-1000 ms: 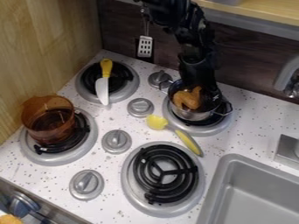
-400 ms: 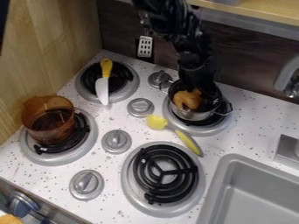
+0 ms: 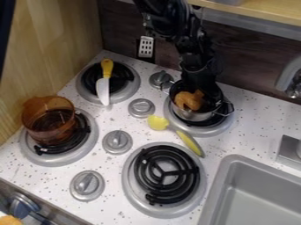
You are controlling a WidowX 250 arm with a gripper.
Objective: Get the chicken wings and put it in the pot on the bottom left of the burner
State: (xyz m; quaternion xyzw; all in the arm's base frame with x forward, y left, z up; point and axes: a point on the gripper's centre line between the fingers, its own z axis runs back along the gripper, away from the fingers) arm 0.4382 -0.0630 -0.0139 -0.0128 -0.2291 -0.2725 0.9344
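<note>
Right of centre, the wings point(image 3: 187, 100) lie in the steel pot point(image 3: 191, 115), under the arm point(image 3: 196, 57); grip opening and hold cannot be determined. Probable step: pickup. Next: secure, lift clear, transfer to amber pot point(image 3: 45, 126), left.

Compared with a second ago, we see the upper part of the black robot arm point(image 3: 170, 19) a little farther left, now over more of the hanging slotted spatula's point(image 3: 145, 46) thin handle. We find the raised end of the chicken wing point(image 3: 189, 100) slightly lower in the metal pot point(image 3: 192, 115). We also notice a dark strip point(image 3: 5, 28) along the upper left edge.
</note>
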